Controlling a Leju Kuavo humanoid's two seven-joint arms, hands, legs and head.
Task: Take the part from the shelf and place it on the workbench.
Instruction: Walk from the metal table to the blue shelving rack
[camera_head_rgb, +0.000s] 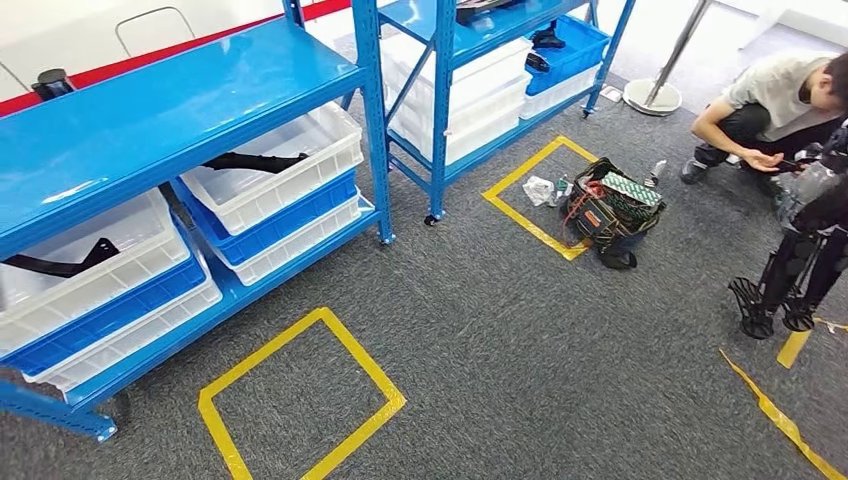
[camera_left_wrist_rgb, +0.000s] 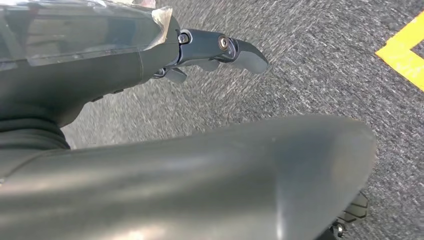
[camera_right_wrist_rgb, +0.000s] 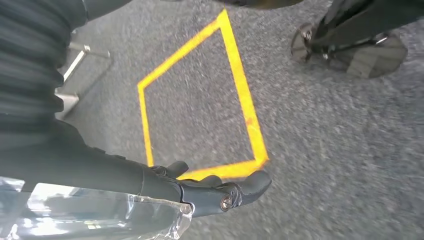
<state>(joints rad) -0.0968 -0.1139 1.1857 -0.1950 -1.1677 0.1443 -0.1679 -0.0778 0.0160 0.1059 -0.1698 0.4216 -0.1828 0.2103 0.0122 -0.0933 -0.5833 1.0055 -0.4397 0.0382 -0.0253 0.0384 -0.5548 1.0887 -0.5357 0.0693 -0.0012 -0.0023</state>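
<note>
A black curved part (camera_head_rgb: 255, 160) lies in a white bin (camera_head_rgb: 330, 150) on the bottom level of the blue shelf (camera_head_rgb: 150, 110) at the left. A second black part (camera_head_rgb: 60, 264) lies in the white bin (camera_head_rgb: 130, 235) further left. My left hand (camera_left_wrist_rgb: 220, 50) hangs over grey carpet, its dark fingers loosely stretched and holding nothing. My right hand (camera_right_wrist_rgb: 220, 192) also hangs low above the carpet, beside a yellow tape square (camera_right_wrist_rgb: 200, 100), and holds nothing.
A second blue shelf (camera_head_rgb: 470, 30) with white and blue bins stands behind. Yellow tape squares (camera_head_rgb: 300, 400) (camera_head_rgb: 535, 195) mark the carpet. A tool bag (camera_head_rgb: 610, 210) sits by the far square. A person (camera_head_rgb: 770, 100) crouches at the right beside a dark legged machine (camera_head_rgb: 800, 250).
</note>
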